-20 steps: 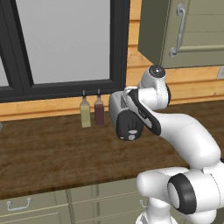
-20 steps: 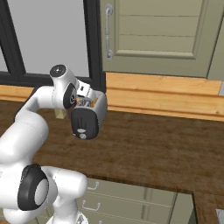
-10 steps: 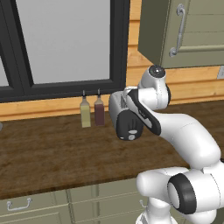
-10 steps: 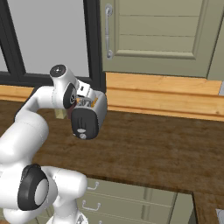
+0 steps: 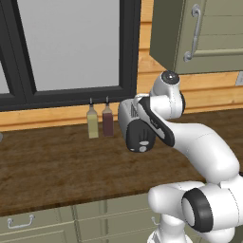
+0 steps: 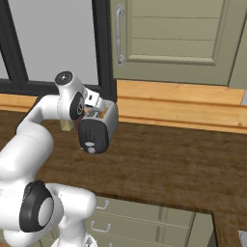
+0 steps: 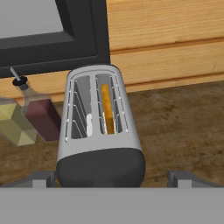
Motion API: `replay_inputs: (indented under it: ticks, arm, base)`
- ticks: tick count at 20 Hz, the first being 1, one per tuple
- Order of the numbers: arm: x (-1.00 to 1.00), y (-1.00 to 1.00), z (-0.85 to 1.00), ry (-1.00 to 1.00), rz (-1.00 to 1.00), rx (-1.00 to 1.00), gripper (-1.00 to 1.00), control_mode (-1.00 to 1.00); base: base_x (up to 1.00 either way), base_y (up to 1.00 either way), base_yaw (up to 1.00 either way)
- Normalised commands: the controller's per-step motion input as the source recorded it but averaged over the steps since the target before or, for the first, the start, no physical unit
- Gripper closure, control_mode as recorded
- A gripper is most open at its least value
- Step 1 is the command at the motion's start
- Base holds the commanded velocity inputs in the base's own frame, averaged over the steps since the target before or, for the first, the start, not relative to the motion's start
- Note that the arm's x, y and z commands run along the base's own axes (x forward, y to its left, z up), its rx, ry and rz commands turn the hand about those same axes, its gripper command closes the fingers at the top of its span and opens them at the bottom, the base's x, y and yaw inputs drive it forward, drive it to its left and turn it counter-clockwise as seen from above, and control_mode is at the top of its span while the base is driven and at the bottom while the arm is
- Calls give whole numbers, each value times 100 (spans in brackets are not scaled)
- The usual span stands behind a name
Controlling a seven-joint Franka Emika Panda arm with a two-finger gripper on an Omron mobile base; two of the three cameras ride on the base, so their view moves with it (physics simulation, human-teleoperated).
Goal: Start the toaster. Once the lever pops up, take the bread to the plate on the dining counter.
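Note:
The silver toaster (image 7: 98,131) stands on the dark wood counter under the window, its dark end panel (image 5: 141,140) with a round knob facing me. It also shows in the right base view as the toaster (image 6: 100,126). The bread (image 7: 106,109) sits deep in the right slot, only its tan top edge visible; the left slot is empty. My gripper (image 7: 112,179) hovers just above the toaster's dark end, open, with fingertips (image 7: 41,178) spread wider than the toaster body. The plate and the dining counter are out of view.
Two slim bottles, one yellow-green (image 5: 92,122) and one dark red (image 5: 107,121), stand left of the toaster against the plank wall. A dark-framed window (image 5: 71,47) rises behind, and a green wall cabinet (image 5: 199,33) hangs at the right. Green drawers (image 6: 140,217) sit under the counter.

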Motion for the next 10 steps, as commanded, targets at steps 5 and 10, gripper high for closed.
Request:
replay_inputs:
  ticks: [5,10]
  arm:
    - [0,0,0,0,0,0,-100,-100]
    - [0,0,0,0,0,0,-100,-100]
  base:
    - [0,0,0]
    - [0,0,0]
